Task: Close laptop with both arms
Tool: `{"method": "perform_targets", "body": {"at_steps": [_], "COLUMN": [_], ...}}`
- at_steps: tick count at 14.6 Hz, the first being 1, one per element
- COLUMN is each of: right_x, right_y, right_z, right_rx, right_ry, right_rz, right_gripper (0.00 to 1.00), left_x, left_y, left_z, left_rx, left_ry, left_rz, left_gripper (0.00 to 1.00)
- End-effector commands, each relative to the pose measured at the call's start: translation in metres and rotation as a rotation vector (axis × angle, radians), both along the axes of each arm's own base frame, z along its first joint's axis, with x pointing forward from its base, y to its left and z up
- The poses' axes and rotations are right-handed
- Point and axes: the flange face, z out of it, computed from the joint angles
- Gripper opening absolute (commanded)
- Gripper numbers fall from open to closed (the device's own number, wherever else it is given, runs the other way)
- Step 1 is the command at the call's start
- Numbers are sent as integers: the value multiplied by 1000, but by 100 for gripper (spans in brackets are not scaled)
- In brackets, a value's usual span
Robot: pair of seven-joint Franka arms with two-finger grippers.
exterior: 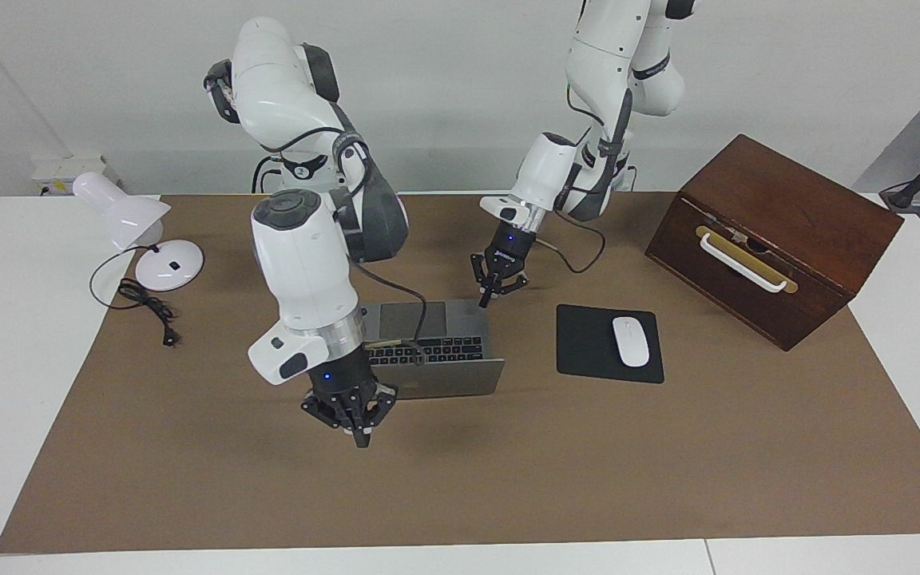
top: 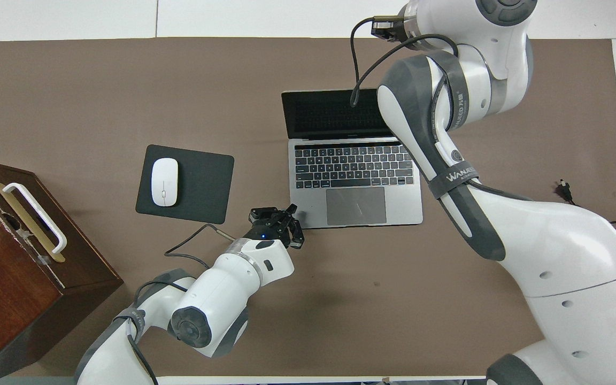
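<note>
- Right black linked claw [exterior: 362, 435]: fingertips pressed together, over the brown matte surface [exterior: 668, 463] beside the lid.
- Thin silver-grey metal laptop [exterior: 460, 375]: open, mid-surface, flat black keyboard exposed.
- Left black claw [exterior: 485, 299]: tips pressed together at the laptop's corner nearest the robots.
- Black rectangular mouse pad [exterior: 588, 343]: beside the laptop.

White table [exterior: 21, 383] w/ a big brown mat [exterior: 508, 479] over most of it. On the mat sat an open laptop [top: 356, 176], roughly mid-table. Beside it, toward the left arm's end, lay a black mouse pad [exterior: 592, 343] w/ a white mouse [exterior: 631, 341] on it. A dark wooden box [exterior: 779, 235] stood at that same end. At the right arm's end was a white desk lamp [exterior: 152, 243], its black cord [exterior: 144, 303] trailing onto the mat.
</note>
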Motion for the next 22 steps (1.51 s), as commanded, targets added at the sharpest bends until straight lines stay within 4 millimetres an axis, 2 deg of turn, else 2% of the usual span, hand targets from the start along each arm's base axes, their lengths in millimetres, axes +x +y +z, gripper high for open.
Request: {"method": "perform_targets", "body": {"at_steps": [1,6,9,11,17,22], "right_x": [-7,-25,-37,-42,-62,-67], "right_y": [-7,-9,-10,-10,2,3], "right_z": [-1,3,22,25,24,21], "right_rx": [9,-27,-35,-43,-67,-34], "right_ry": [76,219,249,279,378,406], "right_rz": [-15,-11,-7,-5,20,25], "right_gripper": [0,0,0,0,0,0], "left_x": [5,11,10,10,6,6], "left_y": [-6,-12,-13,-13,-11,-11], "left_z": [-6,-20,-21,-23,-32,-34], "left_rx": [5,12,13,17,40,44], "left_ry": [-21,-5,-5,-3,4,6], "left_rz": [-18,-19,-22,-26,-42,-46], "left_gripper": [0,0,0,0,0,0]}}
